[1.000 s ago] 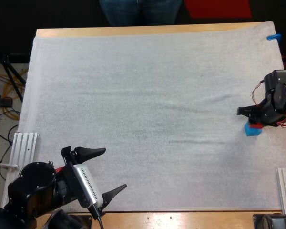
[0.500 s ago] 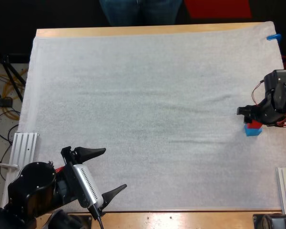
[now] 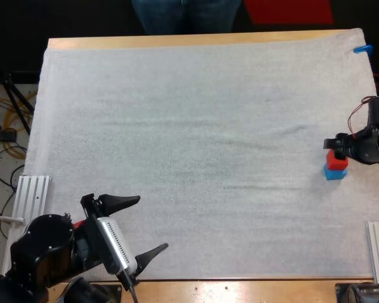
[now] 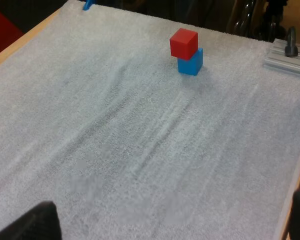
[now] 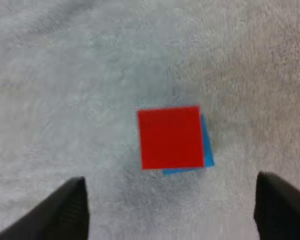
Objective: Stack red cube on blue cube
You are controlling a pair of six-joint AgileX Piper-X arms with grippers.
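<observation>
From the high view, you have the red cube (image 3: pixel 336 158) sitting on top of the blue cube (image 3: pixel 334 173) on the white mat (image 3: pixel 189 158). Your right gripper (image 3: pixel 335 146) hangs right over the stack. Your left gripper (image 3: pixel 153 223) is well apart from the blue cube, across the mat from it, with its two black fingers spread wide and nothing between them.

In your left wrist view, the red cube (image 4: pixel 184 43) rests off-centre on the blue cube (image 4: pixel 191 61), turned a little so their corners do not line up. Both are plain, matte and sharp-edged. The left gripper (image 4: pixel 167 220) is open, far from the blue cube.

In your right wrist view, looking straight down, the red cube (image 5: pixel 170 137) covers nearly all of the blue cube (image 5: pixel 208 150); only a thin blue sliver shows along two of its edges. The right gripper (image 5: pixel 170 185) stands open, with its fingers above the blue cube and clear of both cubes.
</observation>
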